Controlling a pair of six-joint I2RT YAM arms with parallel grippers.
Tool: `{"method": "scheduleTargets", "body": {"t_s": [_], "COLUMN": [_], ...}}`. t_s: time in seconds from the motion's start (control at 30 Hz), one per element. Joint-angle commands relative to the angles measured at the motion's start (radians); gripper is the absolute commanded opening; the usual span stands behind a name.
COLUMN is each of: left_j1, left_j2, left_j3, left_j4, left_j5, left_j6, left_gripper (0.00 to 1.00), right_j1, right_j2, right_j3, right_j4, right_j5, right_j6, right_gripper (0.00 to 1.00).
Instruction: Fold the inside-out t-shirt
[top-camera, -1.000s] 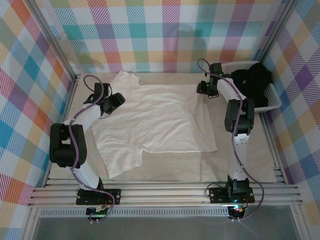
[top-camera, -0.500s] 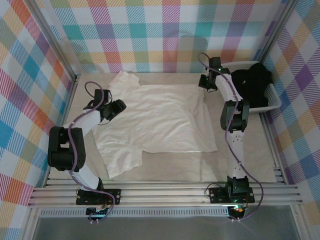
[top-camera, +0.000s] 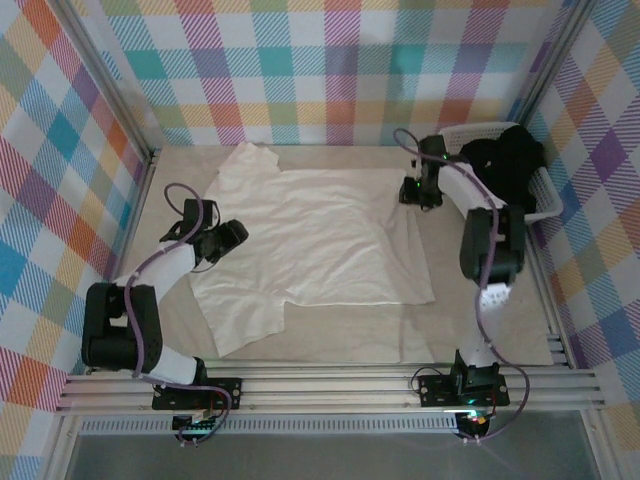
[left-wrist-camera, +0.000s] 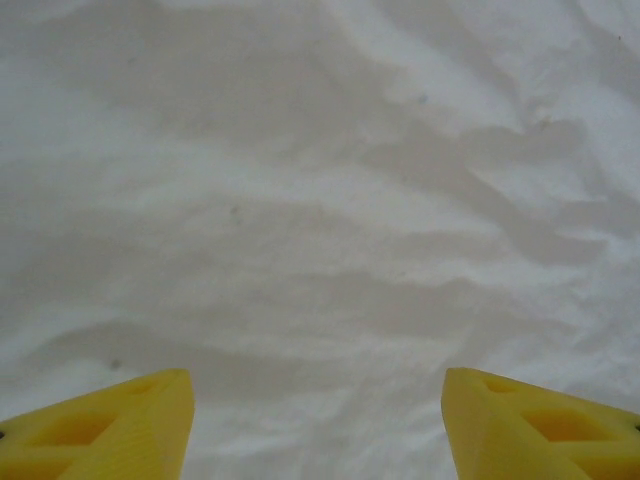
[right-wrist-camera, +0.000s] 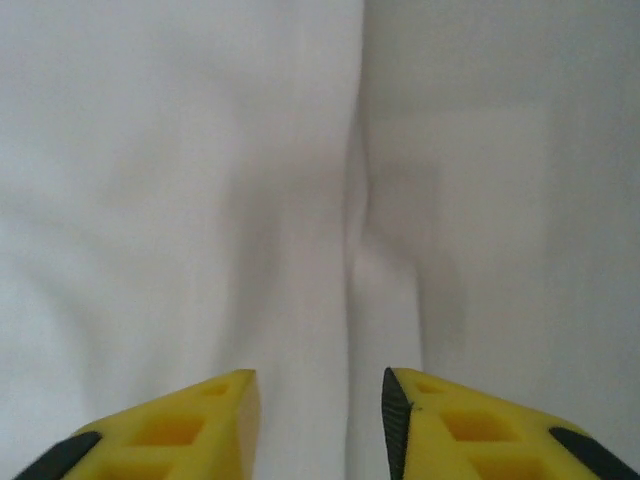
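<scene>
At the table's (top-camera: 480, 330) centre the t-shirt (top-camera: 320, 235) lies spread. Along its 9 o'clock edge the left claw (top-camera: 229, 237), spread wide, has slid toward 6 o'clock. The right claw (top-camera: 417, 193), narrowly parted, is back over the 2 o'clock corner, so grasping seems next.

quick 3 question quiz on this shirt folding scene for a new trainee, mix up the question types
1. True or false: the black garment lies in the white basket.
2. Which gripper has its fingers farther apart? A) left gripper B) right gripper
3. Fill in: both grippers are over the white ____.
Key: 1 true; 2 A; 3 t-shirt.
</scene>
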Motion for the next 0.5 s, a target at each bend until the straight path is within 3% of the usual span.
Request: {"method": "scheduleTargets", "body": {"t_s": [0.0, 0.23, 0.47], "left_j1": [-0.007, -0.018, -0.087], "left_j2": [-0.105, -0.165, -0.089], "left_j3": [-0.055, -0.137, -0.098], "left_j4": [-0.102, -0.054, -0.051], "left_j5": [-0.041, 0.091, 0.087], "left_j6": [0.015, -0.055, -0.054], "left_gripper": [0.68, 0.7, 0.7], "right_j1": [0.011, 0.008, -0.014], "right_j2": [-0.268, -0.579, -0.576], "right_j3": [-0.249, -0.642, -0.768], "right_j4": [0.075, -0.034, -0.061], "right_j5": [-0.026, 0.014, -0.014], "right_j6": [0.051, 0.188, 0.248], "right_gripper": [0.43, 0.52, 0.55]}}
